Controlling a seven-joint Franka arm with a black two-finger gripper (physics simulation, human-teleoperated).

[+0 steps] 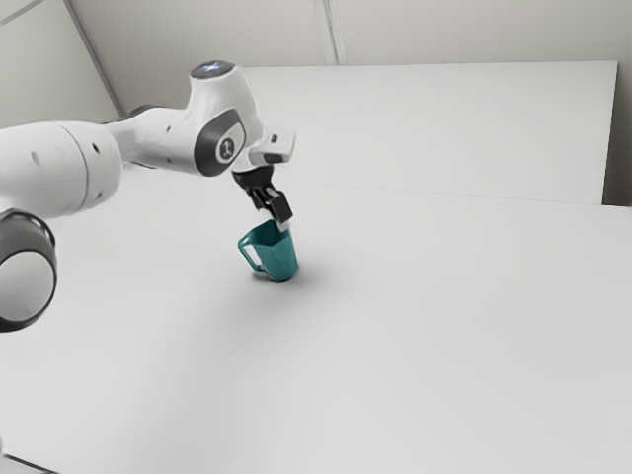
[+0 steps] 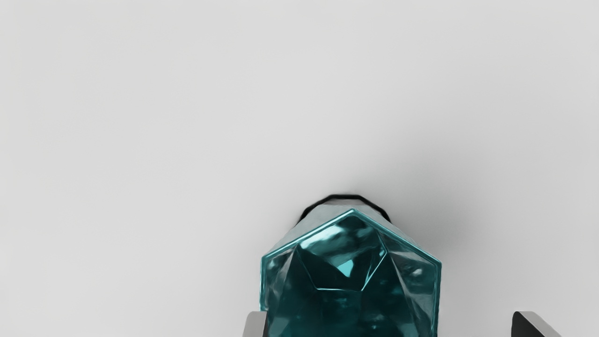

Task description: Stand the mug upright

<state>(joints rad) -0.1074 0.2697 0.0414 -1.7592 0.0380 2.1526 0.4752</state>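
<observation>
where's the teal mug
In the exterior view, the teal faceted mug is on the white table, left of centre, at the tip of the open gripper.

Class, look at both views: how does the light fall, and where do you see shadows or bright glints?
Exterior view: pale, diffuse light on the table, with a soft-edged shadow at the base of the mug; wrist view: a broad, faint shadow beside the mug, and bright glints on its faceted inside.
</observation>
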